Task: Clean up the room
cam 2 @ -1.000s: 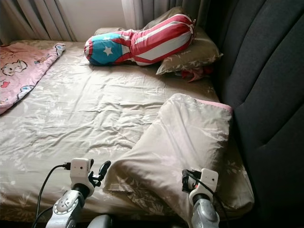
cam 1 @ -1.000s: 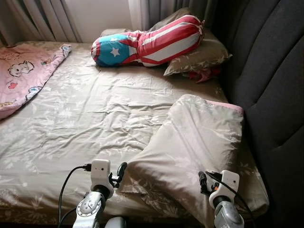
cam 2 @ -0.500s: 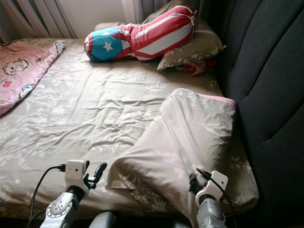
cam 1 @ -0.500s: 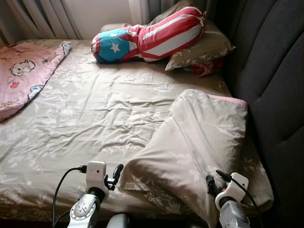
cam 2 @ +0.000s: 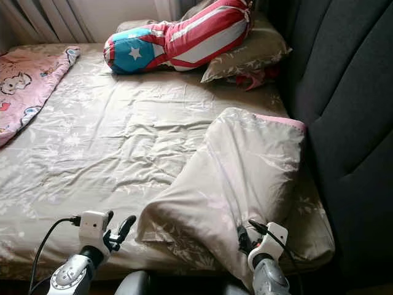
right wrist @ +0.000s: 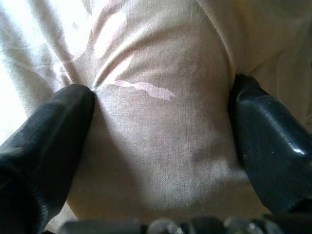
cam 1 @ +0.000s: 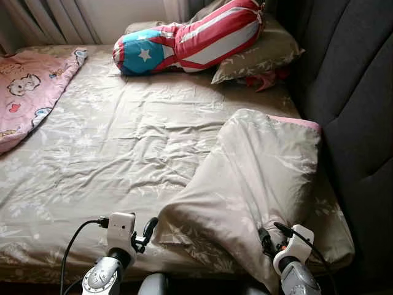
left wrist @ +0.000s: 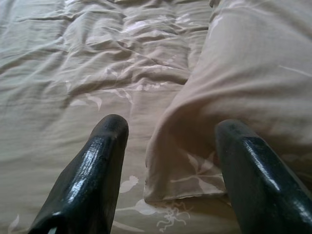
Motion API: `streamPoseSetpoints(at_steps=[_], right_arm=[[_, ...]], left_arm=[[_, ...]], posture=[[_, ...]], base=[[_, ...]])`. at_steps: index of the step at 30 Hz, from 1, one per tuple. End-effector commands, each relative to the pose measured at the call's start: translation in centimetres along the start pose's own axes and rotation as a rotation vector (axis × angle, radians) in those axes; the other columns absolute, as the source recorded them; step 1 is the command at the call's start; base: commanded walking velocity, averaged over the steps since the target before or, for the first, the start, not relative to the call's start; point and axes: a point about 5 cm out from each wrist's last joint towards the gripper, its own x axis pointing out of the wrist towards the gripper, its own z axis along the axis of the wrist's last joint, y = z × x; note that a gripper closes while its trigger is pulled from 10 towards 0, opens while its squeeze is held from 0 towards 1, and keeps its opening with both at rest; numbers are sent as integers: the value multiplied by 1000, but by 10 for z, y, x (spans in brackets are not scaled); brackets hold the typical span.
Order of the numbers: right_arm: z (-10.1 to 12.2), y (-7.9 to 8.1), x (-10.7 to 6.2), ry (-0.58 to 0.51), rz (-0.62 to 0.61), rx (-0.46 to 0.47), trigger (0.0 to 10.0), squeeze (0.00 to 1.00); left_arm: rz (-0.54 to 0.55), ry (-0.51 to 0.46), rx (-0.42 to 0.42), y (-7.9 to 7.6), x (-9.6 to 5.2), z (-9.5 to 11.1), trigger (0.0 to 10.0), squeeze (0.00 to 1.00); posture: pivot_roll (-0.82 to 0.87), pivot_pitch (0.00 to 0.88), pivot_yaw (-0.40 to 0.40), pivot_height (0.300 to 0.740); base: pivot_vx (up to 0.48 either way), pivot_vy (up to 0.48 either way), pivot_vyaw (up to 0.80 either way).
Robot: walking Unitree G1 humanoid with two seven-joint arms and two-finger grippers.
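Two pincers [cam 1: 147, 228] [cam 1: 265, 241], one near pillow [cam 1: 252, 184].

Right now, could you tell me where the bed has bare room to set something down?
The widest free patch is the wrinkled sheet between the pink blanket and the folded quilt. It is crowded by the headboard, where the flag bolster and pillow are piled.

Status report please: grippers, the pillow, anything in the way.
Right gripper fingers pressed into pillow. Left gripper open at its corner. Nothing blocking.
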Motion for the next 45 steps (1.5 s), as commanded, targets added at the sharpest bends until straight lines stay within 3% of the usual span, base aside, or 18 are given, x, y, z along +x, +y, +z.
streamPoseSetpoints(at_steps=[1, 5, 6, 26, 45], right_arm=[[-32, 8, -5, 160, 42, -35, 10000, 0], [-34, 9, -6, 181, 52, -68, 10000, 0], [-33, 9, -6, 179, 48, -79, 0, 0], [-40, 14, -8, 155, 37, -70, 0, 0], [-26, 12, -4, 98, 22, -88, 0, 0]], left_arm=[[-15, 25, 24, 2, -4, -1, 10000, 0], [-21, 31, 25, 2, -6, -2, 10000, 0], [-23, 35, 25, 2, -8, -2, 10000, 0], [-33, 49, 13, -5, -8, -4, 10000, 0], [-26, 33, -5, -10, 8, 0, 10000, 0]], posture=[[81, 202, 50, 665], [84, 207, 54, 665], [84, 209, 54, 665], [65, 204, 45, 665], [41, 173, 32, 665]], base=[[0, 0, 0], [0, 0, 0], [0, 0, 0], [0, 0, 0], [0, 0, 0]])
